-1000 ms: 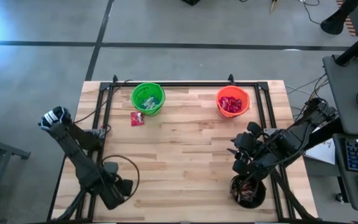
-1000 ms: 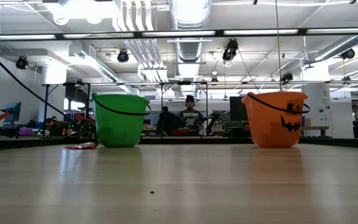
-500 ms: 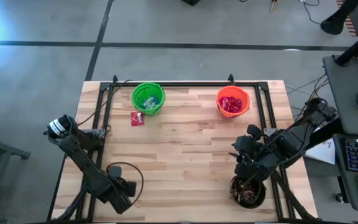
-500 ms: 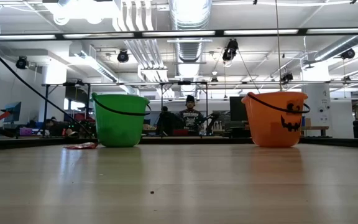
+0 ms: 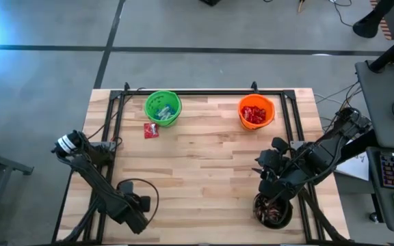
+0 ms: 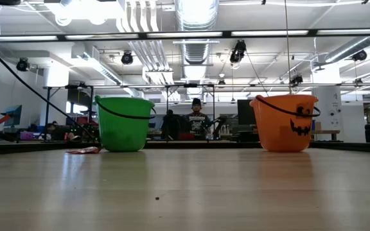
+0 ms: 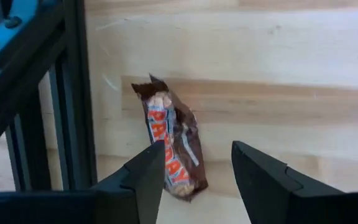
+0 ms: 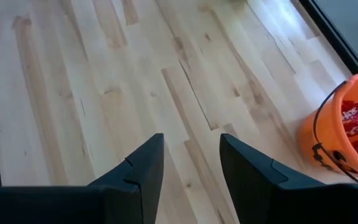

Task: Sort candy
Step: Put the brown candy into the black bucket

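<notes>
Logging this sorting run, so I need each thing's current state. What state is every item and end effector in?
Green bucket: upright, holds light-blue candy.
Orange bucket: upright, holds red packets.
Black bucket: upright, holds dark candy.
Red packet: flat on table beside green bucket.
Brown bar: lying on table, unheld.
Left end effector: open.
Right end effector: open, empty.

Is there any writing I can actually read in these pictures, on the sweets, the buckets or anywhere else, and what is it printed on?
"PAYDAY": on the brown candy wrapper lying on the table by the left gripper, letters partly creased.
White lettering on the red packets in the orange bucket: too blurred to read.
Orange bucket in the low view: a black pumpkin face, no words.
Red packet beside the green bucket: too small to read.
</notes>
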Tool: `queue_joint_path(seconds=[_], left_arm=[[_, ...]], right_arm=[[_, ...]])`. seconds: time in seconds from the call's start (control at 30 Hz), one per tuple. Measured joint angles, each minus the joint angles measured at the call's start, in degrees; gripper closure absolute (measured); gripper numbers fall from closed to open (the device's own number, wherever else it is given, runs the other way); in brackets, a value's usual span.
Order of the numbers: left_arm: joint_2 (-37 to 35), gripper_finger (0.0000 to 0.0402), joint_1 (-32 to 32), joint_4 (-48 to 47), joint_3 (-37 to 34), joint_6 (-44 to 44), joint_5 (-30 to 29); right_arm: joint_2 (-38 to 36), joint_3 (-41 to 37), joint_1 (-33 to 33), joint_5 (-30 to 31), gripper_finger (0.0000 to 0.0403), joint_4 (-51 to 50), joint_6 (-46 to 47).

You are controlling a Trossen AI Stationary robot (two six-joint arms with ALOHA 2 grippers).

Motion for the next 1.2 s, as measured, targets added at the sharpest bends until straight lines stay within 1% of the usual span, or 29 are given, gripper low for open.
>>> queue_joint_path(seconds=[0.2, 0.33, 0.5, 0.6, 0.73, 0.83, 1.03, 1.2], left_arm=[[0.6, 0.0248, 0.1, -3.7, 0.0, -0.9, 0.7], [0.2, 0.0256, 0.1, -6.9, 0.0, -1.6, 3.7], [0.1, 0.0262, 0.0, -3.3, -0.3, -0.9, 4.1], [0.2, 0.0263, -0.4, -1.1, -1.7, -1.3, 5.9], [0.2, 0.0263, -0.7, 4.6, -3.9, -1.4, 7.5], [0.2, 0.0263, -0.7, 8.2, -5.3, -1.6, 7.6], [0.2, 0.0263, -0.7, 8.4, -6.5, -1.6, 7.8], [0.2, 0.0263, -0.7, 12.5, -8.8, -1.5, 7.8]], right_arm=[[0.0, 0.0, 1.1, -0.9, 0.0254, 0.0, -0.5], [0.0, 0.0, 1.6, -1.3, 0.0258, 0.0, -0.9], [0.0, 0.0, 1.8, -1.5, 0.0261, 0.0, -0.7], [0.0, 0.0, 1.8, -1.5, 0.0258, 0.0, -0.7], [0.0, 0.0, 1.8, -1.5, 0.0258, 0.1, -0.7], [0.0, 0.0, 1.8, -1.5, 0.0262, 0.5, -0.6], [0.0, 0.0, 1.8, -1.5, 0.0266, 0.9, -0.6], [0.0, 0.0, 1.8, -2.4, 0.0266, 1.1, -0.5]])
